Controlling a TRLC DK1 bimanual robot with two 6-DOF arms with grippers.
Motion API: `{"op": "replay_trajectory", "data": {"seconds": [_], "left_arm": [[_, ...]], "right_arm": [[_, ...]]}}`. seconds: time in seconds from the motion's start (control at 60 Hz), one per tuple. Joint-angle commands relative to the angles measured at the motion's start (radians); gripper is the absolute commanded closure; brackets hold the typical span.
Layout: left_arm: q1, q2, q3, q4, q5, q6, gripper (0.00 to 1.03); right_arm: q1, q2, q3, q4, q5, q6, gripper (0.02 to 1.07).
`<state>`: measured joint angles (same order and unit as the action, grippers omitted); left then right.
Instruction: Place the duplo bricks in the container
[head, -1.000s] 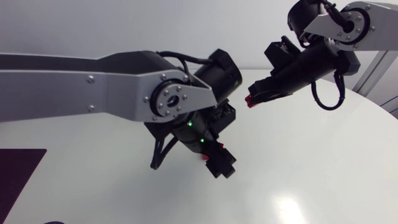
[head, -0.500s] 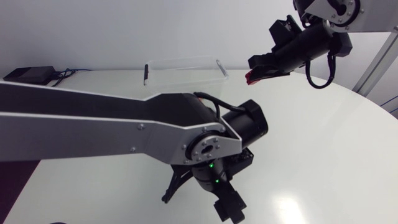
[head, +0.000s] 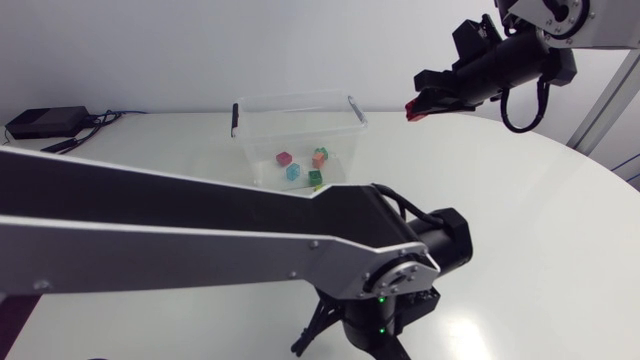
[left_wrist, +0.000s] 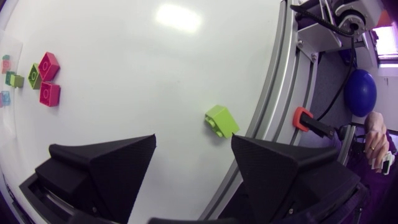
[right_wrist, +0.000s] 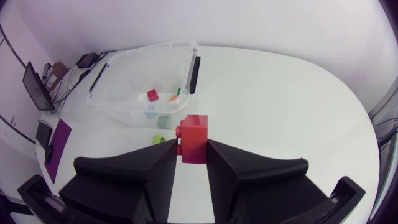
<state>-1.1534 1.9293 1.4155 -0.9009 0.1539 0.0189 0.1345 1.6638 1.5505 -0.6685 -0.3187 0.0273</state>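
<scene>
A clear plastic container (head: 300, 125) stands at the back of the table with several small bricks (head: 293, 171) inside. High above the table to its right, my right gripper (head: 413, 108) is shut on a red brick (right_wrist: 194, 138); from the right wrist view the container (right_wrist: 146, 81) lies ahead and below. My left arm sweeps across the front, its gripper low at the near edge. The left gripper (left_wrist: 194, 146) is open over the table, and a lime green brick (left_wrist: 222, 120) lies ahead of its fingers, close to the rim. Pink bricks (left_wrist: 48, 65) and a green one (left_wrist: 34, 76) lie farther off.
A lime brick (right_wrist: 159, 140) sits on the table just outside the container's near wall. The container's black handle (head: 235, 118) faces left. The left arm's long link (head: 200, 250) covers much of the table's front in the head view.
My left arm has swung toward the near edge, uncovering the container and its bricks. The right gripper has drifted a little up and to the right with the red brick held.
</scene>
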Motion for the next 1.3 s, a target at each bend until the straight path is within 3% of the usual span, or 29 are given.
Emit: {"op": "replay_trajectory", "data": {"seconds": [0.0, 0.65, 0.817, 0.983, 1.083, 1.283], "left_arm": [[-0.019, 0.048, 0.031, -0.027, 0.018, -0.031, 0.19], [-0.058, 0.212, 0.168, -0.112, 0.061, -0.093, 0.19], [-0.063, 0.226, 0.166, -0.118, 0.087, -0.094, 0.27], [-0.065, 0.240, 0.163, -0.115, 0.108, -0.096, 0.51], [-0.065, 0.249, 0.154, -0.099, 0.116, -0.096, 0.80], [-0.055, 0.204, 0.088, -0.081, 0.124, -0.082, 0.84]], "right_arm": [[-0.019, 0.016, 0.029, 0.012, -0.011, 0.028, 0.77], [-0.053, 0.008, 0.006, 0.020, -0.025, 0.019, 0.77], [-0.055, 0.013, 0.026, 0.027, -0.025, 0.025, 0.77], [-0.049, 0.024, 0.040, 0.027, -0.025, 0.031, 0.77], [-0.045, 0.027, 0.043, 0.029, -0.028, 0.031, 0.77], [-0.024, 0.040, 0.045, 0.041, -0.033, 0.034, 0.77]]}}
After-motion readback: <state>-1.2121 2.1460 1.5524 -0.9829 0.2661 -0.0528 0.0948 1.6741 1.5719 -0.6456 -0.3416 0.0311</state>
